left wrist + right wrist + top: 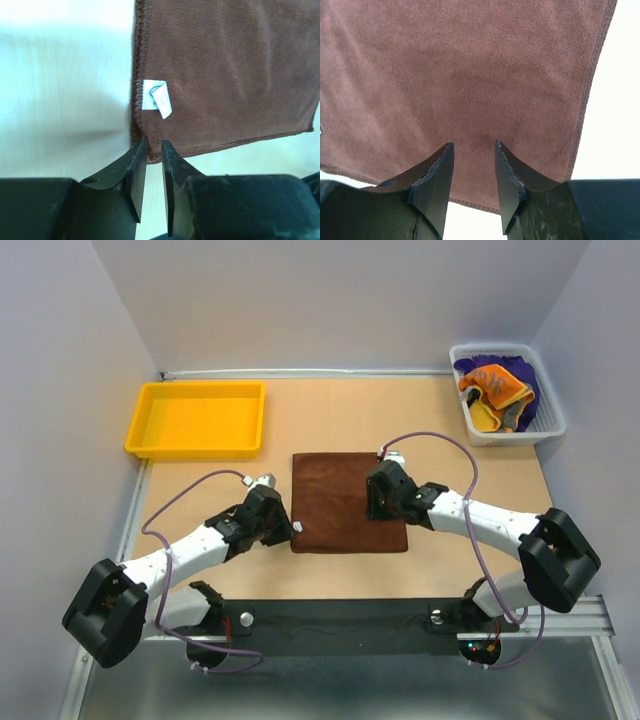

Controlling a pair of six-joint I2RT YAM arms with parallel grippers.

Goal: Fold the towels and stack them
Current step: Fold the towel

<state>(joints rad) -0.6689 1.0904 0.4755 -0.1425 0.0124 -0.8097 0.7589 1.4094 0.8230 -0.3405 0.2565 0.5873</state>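
Top view: brown towel [335, 505] flat and unfolded; further towels [495, 385] heaped in mesh basket [470, 412] beyond its far right corner. No fold, no stack yet.

Left wrist: left gripper [154, 145] narrowly parted at the brown towel's [225, 75] near left corner, apparently pinching nothing.

Right wrist: right gripper [474, 145] open, empty, over the brown towel's [470, 75] near right part.

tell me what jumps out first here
A dark brown towel lies spread flat mid-table, the left gripper at its near left corner and the right gripper over its right side. A bright yellow tray sits far left; a white basket of colourful towels far right.
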